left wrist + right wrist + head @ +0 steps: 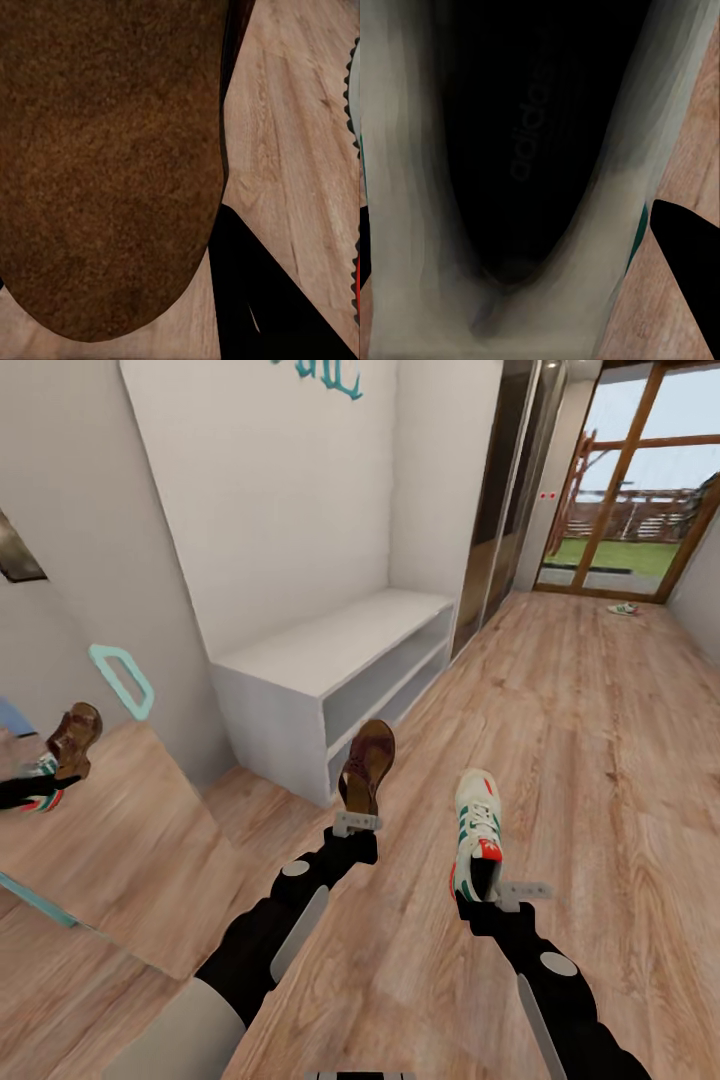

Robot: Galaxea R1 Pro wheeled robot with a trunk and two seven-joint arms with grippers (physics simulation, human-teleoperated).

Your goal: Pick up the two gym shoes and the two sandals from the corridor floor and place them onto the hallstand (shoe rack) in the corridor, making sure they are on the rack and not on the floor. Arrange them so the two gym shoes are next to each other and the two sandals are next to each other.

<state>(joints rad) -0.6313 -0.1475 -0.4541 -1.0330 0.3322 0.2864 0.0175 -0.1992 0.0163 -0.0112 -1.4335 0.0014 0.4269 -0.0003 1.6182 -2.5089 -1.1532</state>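
My left gripper (357,822) is shut on the heel of a dark brown sandal (367,765), held up above the wooden floor with its toe pointing away. Its tan-brown insole (112,165) fills most of the left wrist view. My right gripper (495,890) is shut on the heel of a white gym shoe (477,835) with green stripes and red-orange patches, also lifted. The right wrist view looks into that gym shoe's dark opening (525,150). The other gym shoe (623,608) lies on the floor far down the corridor by the glass door. The hallstand is in view.
A low white rack (330,650) with two open shelves stands against the left wall under teal lettering (320,375). A leaning mirror (90,840) at the left reflects both held shoes. Sliding doors (510,490) follow the rack. Wooden floor (600,760) stretches ahead.
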